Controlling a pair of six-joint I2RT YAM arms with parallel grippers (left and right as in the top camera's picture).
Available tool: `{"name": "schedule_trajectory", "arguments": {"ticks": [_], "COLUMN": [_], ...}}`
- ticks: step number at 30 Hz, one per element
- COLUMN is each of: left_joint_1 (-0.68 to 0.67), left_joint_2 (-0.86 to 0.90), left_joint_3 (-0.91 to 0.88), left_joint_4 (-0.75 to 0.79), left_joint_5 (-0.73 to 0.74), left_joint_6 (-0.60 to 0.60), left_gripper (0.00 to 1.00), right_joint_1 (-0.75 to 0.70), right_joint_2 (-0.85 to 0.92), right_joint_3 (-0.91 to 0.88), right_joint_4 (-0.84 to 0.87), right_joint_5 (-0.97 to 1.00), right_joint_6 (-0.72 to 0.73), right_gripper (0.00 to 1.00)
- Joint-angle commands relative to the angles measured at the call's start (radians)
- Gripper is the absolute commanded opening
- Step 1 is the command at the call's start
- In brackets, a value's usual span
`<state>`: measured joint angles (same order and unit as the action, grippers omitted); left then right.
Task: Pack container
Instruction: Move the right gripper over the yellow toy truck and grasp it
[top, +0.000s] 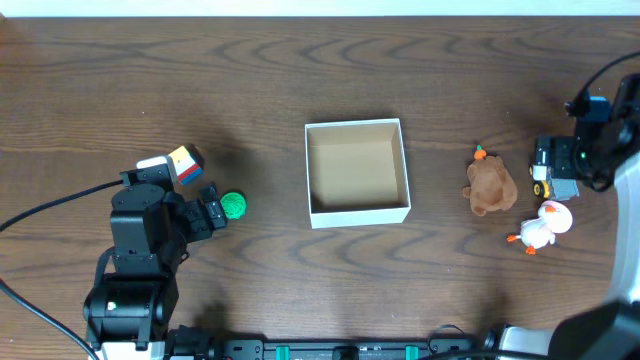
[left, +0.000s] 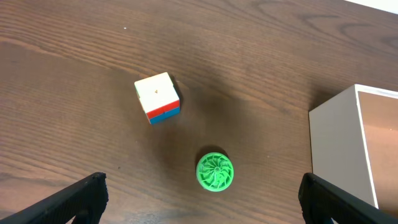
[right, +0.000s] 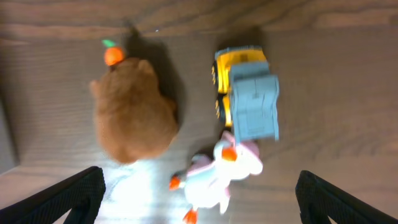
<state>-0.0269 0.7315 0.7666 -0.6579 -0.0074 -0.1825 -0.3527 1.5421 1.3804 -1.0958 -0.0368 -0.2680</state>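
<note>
The container (top: 360, 212), a square white box with a tan inside, sits mid-table with nothing in it; its corner shows in the left wrist view (left: 336, 143). My left gripper (left: 202, 200) is open and empty above a green ridged disc (left: 215, 171), with a multicoloured cube (left: 158, 98) beyond it. My right gripper (right: 199, 196) is open and empty near a white duck toy (right: 217, 177), next to a brown plush with an orange top (right: 132, 115) and a yellow and blue truck (right: 247, 93).
In the overhead view the disc (top: 233, 206) and cube (top: 184, 164) lie left of the container. The plush (top: 490, 185), duck (top: 543, 226) and truck (top: 552, 182) lie to its right. A black cable trails at far left.
</note>
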Motion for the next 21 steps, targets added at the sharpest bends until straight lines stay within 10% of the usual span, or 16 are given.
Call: {"name": "schedule_trajectory", "arguments": {"ticks": [1, 21], "left_joint_1": [0.005, 0.005], "left_joint_2": [-0.001, 0.078], "left_joint_3": [0.023, 0.023], "left_joint_4": [-0.002, 0.0], "left_joint_5": [-0.013, -0.013], "left_joint_6": [0.013, 0.013], "left_gripper": [0.98, 0.98], "right_joint_1": [-0.02, -0.123], "right_joint_2": [0.061, 0.301], "right_joint_3": [0.023, 0.023], "right_joint_4": [0.028, 0.187], "right_joint_5": [0.007, -0.08], "right_joint_6": [-0.106, -0.129], "right_gripper": [0.99, 0.99]}}
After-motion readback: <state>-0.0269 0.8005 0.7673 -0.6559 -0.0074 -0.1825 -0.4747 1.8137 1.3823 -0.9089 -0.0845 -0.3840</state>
